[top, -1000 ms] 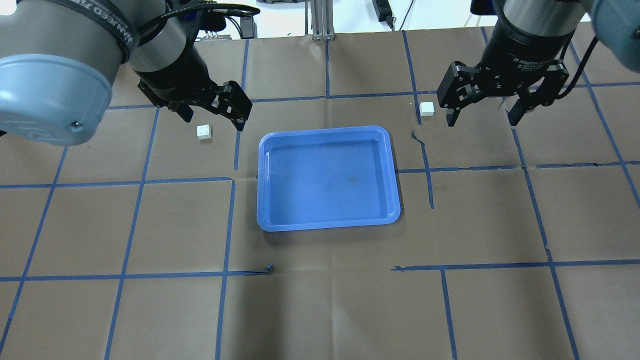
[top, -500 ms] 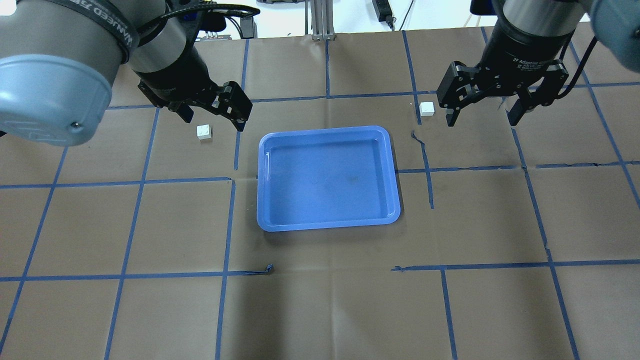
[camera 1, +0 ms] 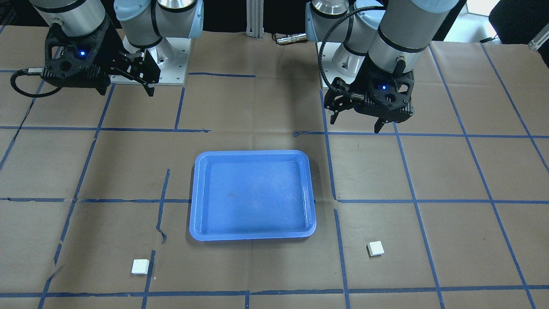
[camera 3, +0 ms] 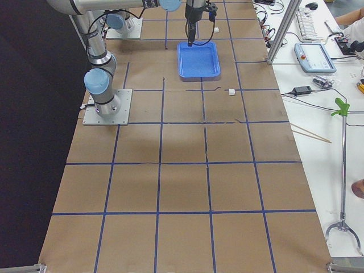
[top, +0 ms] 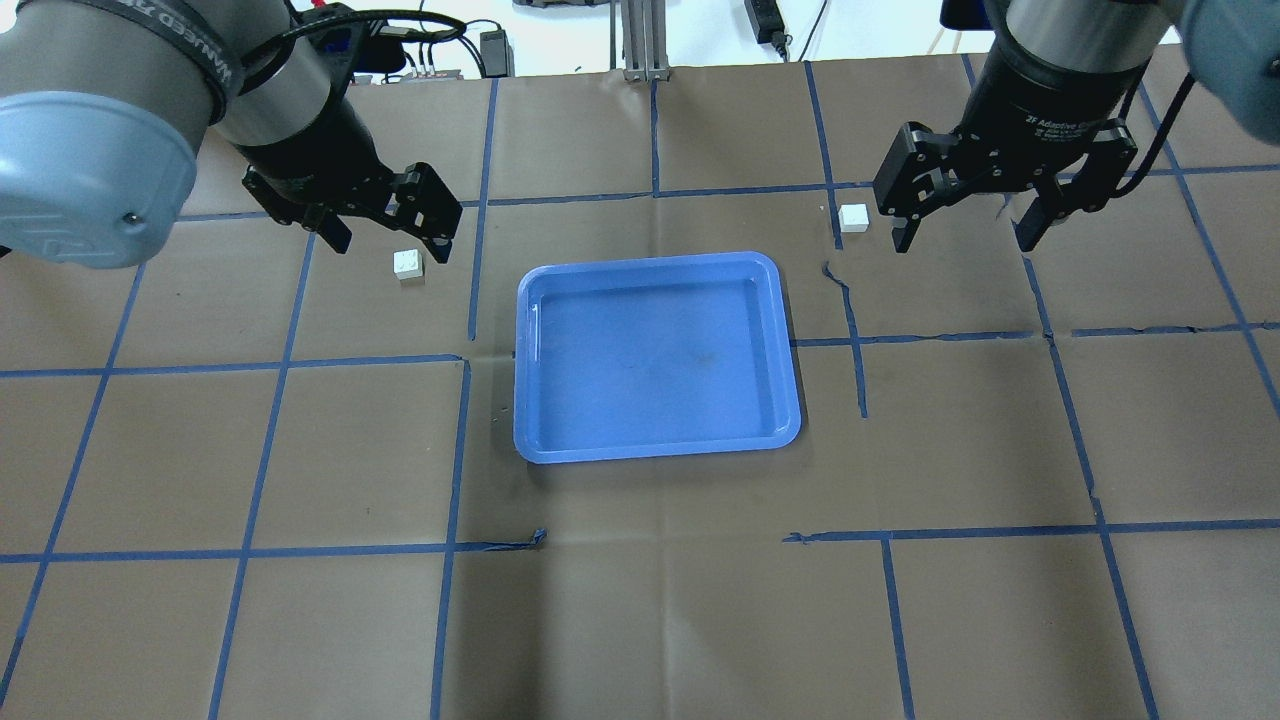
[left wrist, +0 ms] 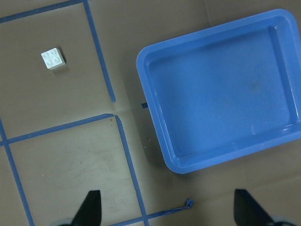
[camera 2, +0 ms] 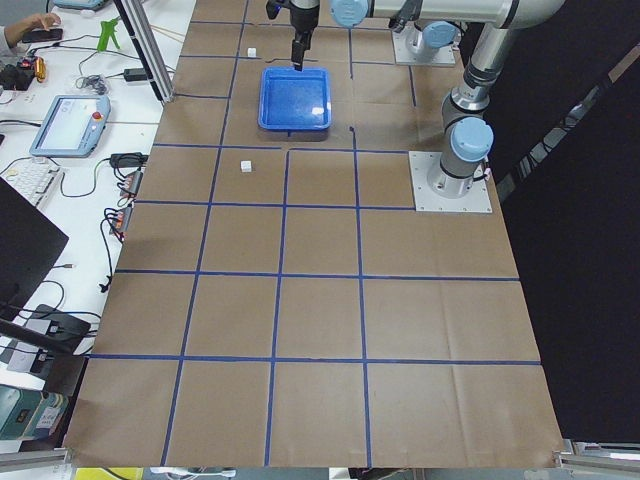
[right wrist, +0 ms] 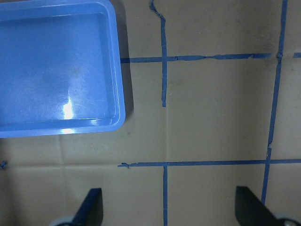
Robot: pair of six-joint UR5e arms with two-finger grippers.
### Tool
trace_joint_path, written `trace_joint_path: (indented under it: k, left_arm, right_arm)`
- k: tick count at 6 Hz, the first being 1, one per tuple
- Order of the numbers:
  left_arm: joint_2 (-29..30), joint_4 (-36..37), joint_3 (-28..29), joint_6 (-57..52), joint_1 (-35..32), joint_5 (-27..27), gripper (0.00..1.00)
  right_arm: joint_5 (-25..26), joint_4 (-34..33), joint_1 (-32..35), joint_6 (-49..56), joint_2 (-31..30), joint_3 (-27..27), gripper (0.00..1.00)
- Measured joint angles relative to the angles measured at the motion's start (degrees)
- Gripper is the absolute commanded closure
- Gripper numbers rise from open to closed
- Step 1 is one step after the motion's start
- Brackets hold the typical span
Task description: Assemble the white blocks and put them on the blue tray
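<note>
Your left gripper (top: pixel 389 247) hangs above the brown paper (top: pixel 640 620), fingers spread wide, gripping nothing. The left block (top: pixel 407 263) lies studs-up on the paper, not between those fingers, to the left of the tray (top: pixel 655 259) and well apart from its rim. The tray sits flat at mid-table, and only its own blue floor shows inside. The right block (top: pixel 853 217) rests off the tray's far right corner, just beside a blue tape line (top: pixel 818 130). Your right gripper (top: pixel 965 240) hangs to its right, also spread wide, with nothing in its grasp. Taped paper surrounds the tray on every side.
</note>
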State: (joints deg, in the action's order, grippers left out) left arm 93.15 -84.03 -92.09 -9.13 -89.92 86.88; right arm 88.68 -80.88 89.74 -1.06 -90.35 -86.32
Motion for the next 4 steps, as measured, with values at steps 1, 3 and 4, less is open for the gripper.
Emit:
trace_joint_path:
  k: [1, 3, 4]
  left_arm:
    - [3.06, 0.61, 0.39, -0.16, 2.44, -0.03, 0.01]
    - [9.80, 5.67, 1.34, 0.17, 5.11, 0.12, 0.01]
    - [13.95, 12.05, 0.90, 0.60, 6.53, 0.11, 0.01]
  right_arm:
    - [-0.02, -0.04, 0.00, 0.00, 0.01, 0.04, 0.00]
    - [-0.02, -0.14, 0.00, 0.03, 0.04, 0.15, 0.00]
    - [0.02, -0.26, 0.00, 0.15, 0.07, 0.25, 0.00]
